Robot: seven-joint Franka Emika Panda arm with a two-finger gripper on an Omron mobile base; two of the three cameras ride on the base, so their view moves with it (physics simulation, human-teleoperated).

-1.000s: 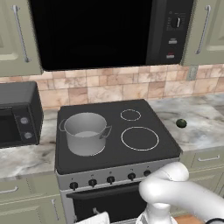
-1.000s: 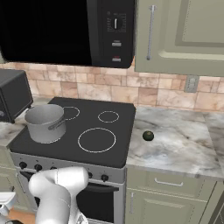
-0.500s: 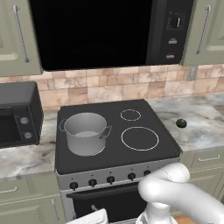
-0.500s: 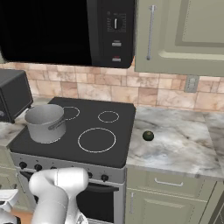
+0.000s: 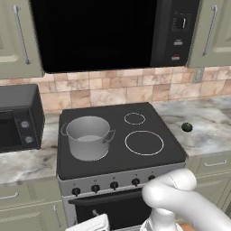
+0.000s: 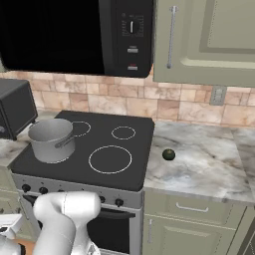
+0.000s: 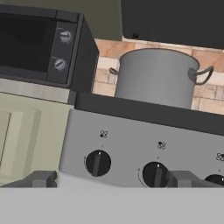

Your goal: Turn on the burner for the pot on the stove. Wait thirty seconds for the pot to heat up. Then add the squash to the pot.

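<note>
Nothing on the stove (image 5: pixel 117 164) has shifted over the last second; arm stays low before the knobs (image 7: pixel 98 162), gripper (image 7: pixel 111 179) jaws wide, empty. Burner likely still off, so the task is at step one. Pot (image 5: pixel 88 136) on left front zone, looks empty. Squash (image 6: pixel 169 154) on counter (image 6: pixel 199 164), right of stove.

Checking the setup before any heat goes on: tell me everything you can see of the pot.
The pot is a grey, steel-looking stockpot with straight sides, no lid and a small loop handle on each side. It stands upright on the front left zone of the black glass stove, apart from the other white rings. Its inside looks empty. Nothing touches it but the stove top. In the hand view it rises above the silver knob panel, right of the small black toaster oven.
</note>
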